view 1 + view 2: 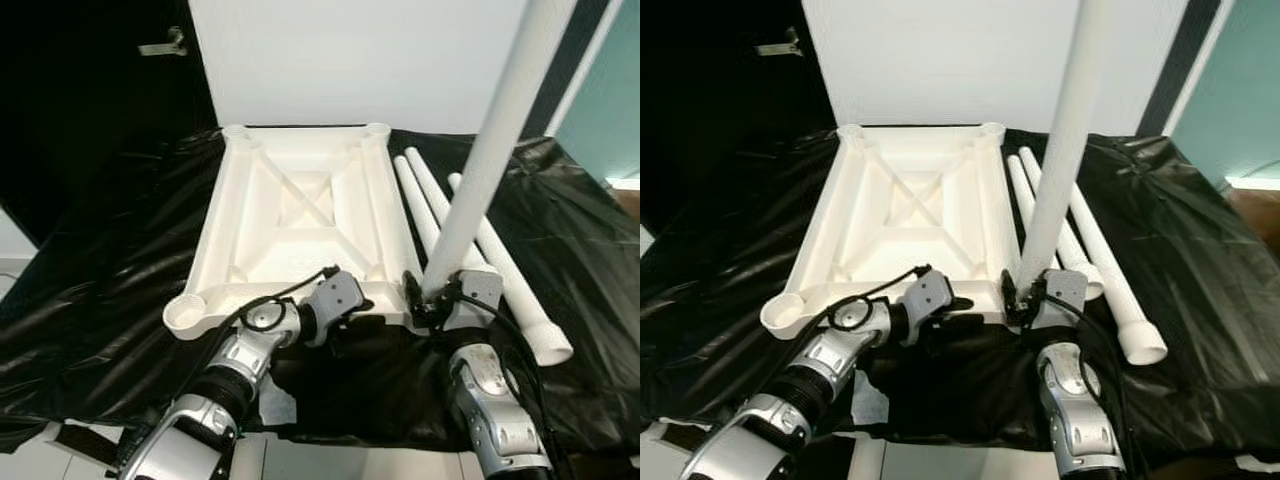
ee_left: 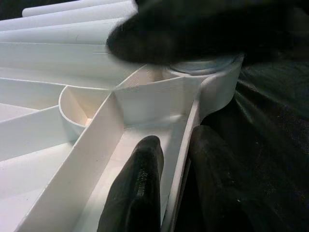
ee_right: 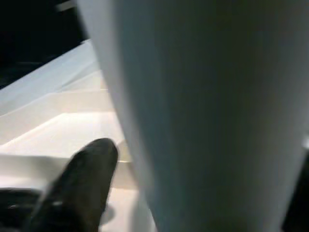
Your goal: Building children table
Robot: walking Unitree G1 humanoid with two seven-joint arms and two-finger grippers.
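Two pincers clenched: left pincer (image 1: pixel 352 322) on tabletop (image 1: pixel 300 215) rim, right pincer (image 1: pixel 432 300) holding upright leg (image 1: pixel 490 150).

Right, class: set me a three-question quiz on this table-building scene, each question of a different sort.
1. True or false: the white plastic tabletop lies underside up on the black plastic sheet.
2. How many white plastic legs lie loose beside the tabletop?
3. The right hand holds a white tubular leg that is: A) flat on the sheet B) standing at the tabletop's near right corner C) in the far left socket.

Key: 1 true; 2 three; 3 B. Bonus: the left hand pinches the tabletop's near rim.
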